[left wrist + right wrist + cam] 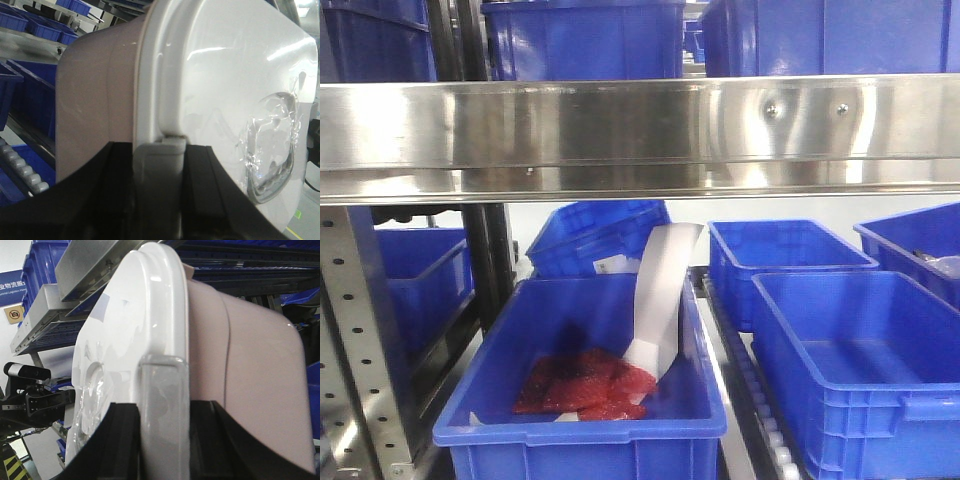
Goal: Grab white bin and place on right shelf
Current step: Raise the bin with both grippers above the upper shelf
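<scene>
The white bin (100,100) fills the left wrist view, pale pinkish side to the left and flat white lid to the right. My left gripper (160,195) is shut on its grey latch tab at the rim, one black finger on each side. In the right wrist view the white bin (240,370) shows its lid on the left and its side with a curved line on the right; my right gripper (164,440) is shut on the clear latch at the rim. The right shelf (620,125) crosses the front view as a shiny steel rail with two screws. The bin is out of the front view.
Below the steel rail a blue crate (590,390) holds red packets and a white strip. More blue crates (840,340) sit to the right and above (585,40). A perforated upright (365,340) stands at the left. A roller track (25,170) shows under the bin.
</scene>
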Controlling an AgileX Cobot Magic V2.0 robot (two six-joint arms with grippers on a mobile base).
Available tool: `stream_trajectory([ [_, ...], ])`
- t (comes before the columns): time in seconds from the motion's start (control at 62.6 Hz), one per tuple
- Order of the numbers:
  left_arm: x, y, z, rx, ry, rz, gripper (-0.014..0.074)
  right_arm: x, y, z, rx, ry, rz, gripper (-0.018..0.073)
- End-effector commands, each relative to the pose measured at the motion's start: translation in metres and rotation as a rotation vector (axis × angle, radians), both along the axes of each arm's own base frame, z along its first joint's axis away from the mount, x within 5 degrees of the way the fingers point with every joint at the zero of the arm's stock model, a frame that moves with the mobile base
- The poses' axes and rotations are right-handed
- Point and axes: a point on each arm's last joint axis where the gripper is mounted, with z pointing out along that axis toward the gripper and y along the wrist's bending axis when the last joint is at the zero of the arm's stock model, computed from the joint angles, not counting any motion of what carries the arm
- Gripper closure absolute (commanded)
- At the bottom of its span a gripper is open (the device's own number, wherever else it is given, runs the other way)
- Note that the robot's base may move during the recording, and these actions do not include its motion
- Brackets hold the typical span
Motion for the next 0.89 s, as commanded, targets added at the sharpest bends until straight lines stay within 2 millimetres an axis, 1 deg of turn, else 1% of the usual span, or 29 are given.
stream_trajectory([
  [0.0, -0.040, -0.020, 0.019, 0.039, -0.122, -0.269, 0.0714, -0.042, 0.021, 0.019, -0.018, -0.134, 0.300, 0.0470],
  [0.208, -0.037, -0.019, 0.020, 0.021, -0.125, -0.239, 0.0714, -0.043, 0.021, 0.019, -0.004, -0.119, 0.314, 0.0470],
  [0.287, -0.035, -0.018, 0.021, 0.005, -0.111, -0.215, 0.0714, -0.040, 0.020, 0.019, 0.026, -0.071, 0.304, 0.0470],
  [0.367, -0.032, -0.017, 0.021, -0.035, -0.060, -0.191, 0.0713, -0.036, 0.018, 0.020, 0.084, 0.011, 0.288, 0.0470],
  [0.479, -0.027, -0.015, 0.021, -0.075, -0.006, -0.167, 0.0713, -0.028, 0.016, 0.018, 0.126, 0.074, 0.275, 0.0470],
  [0.67, -0.005, -0.011, 0.011, -0.144, 0.115, -0.156, 0.0714, -0.008, 0.014, 0.008, 0.179, 0.188, 0.291, 0.0470],
  [0.878, 0.021, -0.006, 0.000, -0.222, 0.168, -0.133, 0.0713, 0.018, 0.011, -0.004, 0.254, 0.268, 0.300, 0.0470],
])
